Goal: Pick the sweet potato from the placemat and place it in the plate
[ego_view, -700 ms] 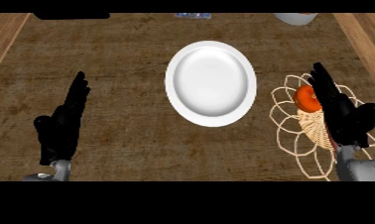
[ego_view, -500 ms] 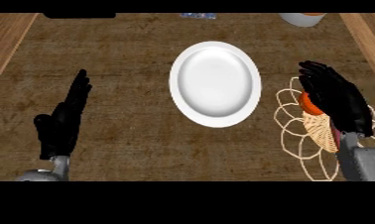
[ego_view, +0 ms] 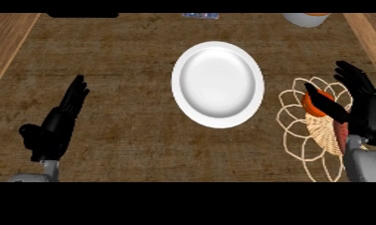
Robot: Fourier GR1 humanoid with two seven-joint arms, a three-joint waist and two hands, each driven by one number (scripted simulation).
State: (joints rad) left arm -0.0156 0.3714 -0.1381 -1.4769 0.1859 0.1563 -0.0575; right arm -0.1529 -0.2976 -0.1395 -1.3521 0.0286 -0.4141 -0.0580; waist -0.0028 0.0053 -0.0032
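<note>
Here the sweet potato (ego_view: 312,108) lies on the woven placemat (ego_view: 305,142), right of the white plate (ego_view: 218,84) and apart from it. The right hand (ego_view: 361,103) sits over it, fingers straight and spread, thumb slanting across the orange fruit beside it, not curled round it. The left hand (ego_view: 55,127) rests open at lower left
</note>
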